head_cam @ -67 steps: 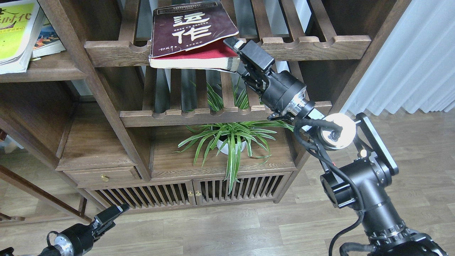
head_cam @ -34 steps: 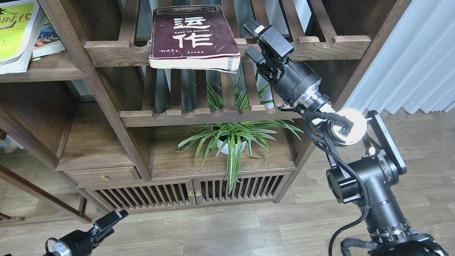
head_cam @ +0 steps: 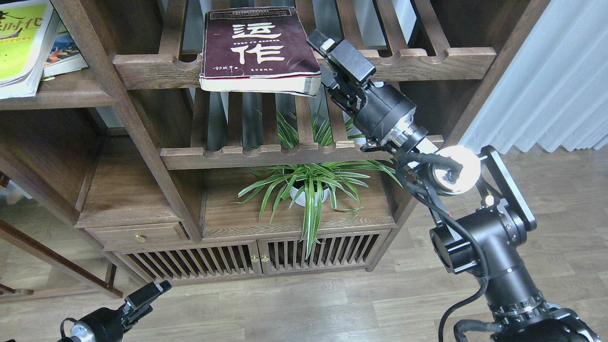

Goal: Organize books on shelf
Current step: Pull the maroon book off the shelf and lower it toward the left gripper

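Note:
The thick maroon book (head_cam: 259, 47) with white Chinese characters lies flat on the upper slatted rack (head_cam: 152, 71), its front edge overhanging the rail. My right gripper (head_cam: 324, 61) is open right beside the book's right edge; its upper finger (head_cam: 317, 40) is level with the cover, and I cannot tell whether it touches. The yellow-green book (head_cam: 19, 45) lies on the smaller colourful one (head_cam: 66, 54) on the solid shelf board (head_cam: 61, 97) at top left. My left gripper (head_cam: 151, 292) hangs low at bottom left, far from the books; its fingers cannot be told apart.
A second slatted rack (head_cam: 266, 154) sits below the first. A spider plant in a white pot (head_cam: 304, 190) stands on the cabinet top beneath. A drawer with a brass knob (head_cam: 139, 237) is at lower left, and a white curtain (head_cam: 546, 76) hangs on the right.
Two seconds ago my right gripper had the book's right corner with the cover lifted. It slid out, the book settled flat, the gripper pulled away up-right, then came back left to the book's edge.

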Available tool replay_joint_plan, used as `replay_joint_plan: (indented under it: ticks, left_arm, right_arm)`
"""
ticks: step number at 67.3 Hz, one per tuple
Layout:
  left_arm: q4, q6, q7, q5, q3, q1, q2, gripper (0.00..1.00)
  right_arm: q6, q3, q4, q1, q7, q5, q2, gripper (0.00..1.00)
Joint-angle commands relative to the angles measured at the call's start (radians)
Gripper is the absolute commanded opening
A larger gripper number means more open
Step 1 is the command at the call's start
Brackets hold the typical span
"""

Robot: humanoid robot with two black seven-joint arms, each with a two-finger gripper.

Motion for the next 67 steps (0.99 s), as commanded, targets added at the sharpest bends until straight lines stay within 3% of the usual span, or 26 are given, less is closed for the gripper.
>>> replay_joint_plan:
  ticks: [1,46,67]
  left_arm:
    - [0.000,0.000,0.000,0.000,0.000,0.003,0.000,1.00]
    - [0.006,0.000,0.000,0.001,0.000,0.005,-0.003,1.00]
    - [0.014,0.000,-0.002,0.000,-0.001,0.009,0.000,1.00]
  right_arm:
    - [-0.003,-0.012,0.000,0.006,0.001,-0.022,0.000,0.98]
    - [-0.098,-0.073,0.002,0.098,-0.004,-0.040,0.000,0.89]
    - [-0.093,-0.084,0.002,0.095,-0.010,-0.039,0.000,0.57]
